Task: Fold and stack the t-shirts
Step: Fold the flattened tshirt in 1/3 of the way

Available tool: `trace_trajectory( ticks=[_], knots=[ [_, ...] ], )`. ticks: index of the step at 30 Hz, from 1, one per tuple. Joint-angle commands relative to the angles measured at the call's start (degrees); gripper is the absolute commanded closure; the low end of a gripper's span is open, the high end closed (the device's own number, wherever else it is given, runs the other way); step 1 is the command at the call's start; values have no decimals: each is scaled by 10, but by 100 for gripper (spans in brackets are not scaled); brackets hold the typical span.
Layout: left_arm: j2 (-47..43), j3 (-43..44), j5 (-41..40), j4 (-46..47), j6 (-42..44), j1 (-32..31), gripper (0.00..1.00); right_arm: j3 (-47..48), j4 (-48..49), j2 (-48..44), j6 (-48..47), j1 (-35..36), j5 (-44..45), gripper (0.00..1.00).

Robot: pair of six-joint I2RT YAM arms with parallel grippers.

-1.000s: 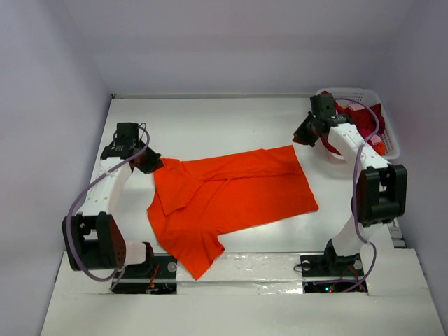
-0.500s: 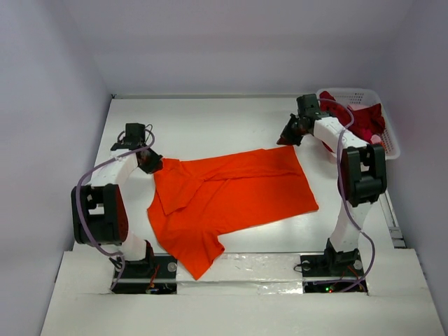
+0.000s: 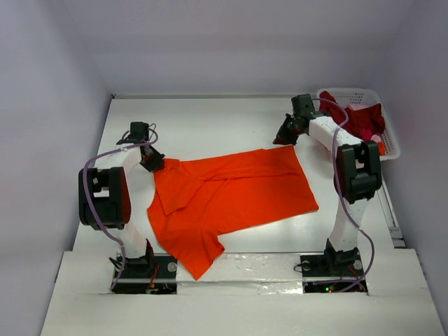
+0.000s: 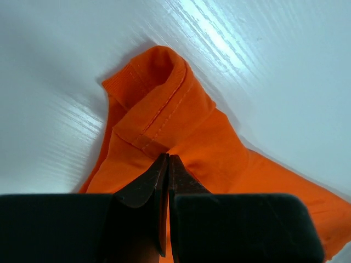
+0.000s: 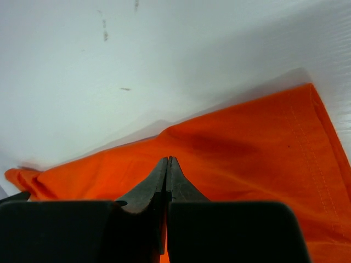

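Counter space is mostly taken by the orange t-shirt, which lies spread across the middle, roughly flat. One sleeve points toward the near edge and a flap is already turned over on its left side. At the far right corner stands the white basket, and the crimson t-shirt is bunched inside it, untouched and well apart from the orange one.

Both arms reach to the orange shirt's far edge. The left hand sits at the far left corner. In its wrist view the fingers are pressed together with the seamed, rolled cloth of a sleeve or shoulder bunched at their tips, but it is just above that corner, not yet pinching it. The right hand is at the far right corner, fingers likewise closed, and the orange cloth lies flat beneath the tips, away from the stitched hem.

Judging from this, the step in hand is the first big fold of the orange shirt, with neither far corner taken up yet. The next move likely calls for gripping the two corners, lifting them evenly and carrying them toward the near edge, with the cloth taut between them so that the fold lands straight. The crimson shirt has yet to be fetched.
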Motion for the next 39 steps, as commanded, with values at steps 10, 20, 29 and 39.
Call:
trace_trajectory(
  ticks=[10,20,29,39],
  knots=[
    [51,47,-49,-19,34,-1,100,-30,-3,20,26,9,59,100],
    [66,51,-70,-37,42,-1,100,-129,39,-40,55,9,72,100],
    [86,54,-75,-49,54,-1,100,-142,45,-44,63,14,81,100],
    [79,51,-83,-49,60,-1,100,-95,26,-19,50,14,91,100]
  ],
)
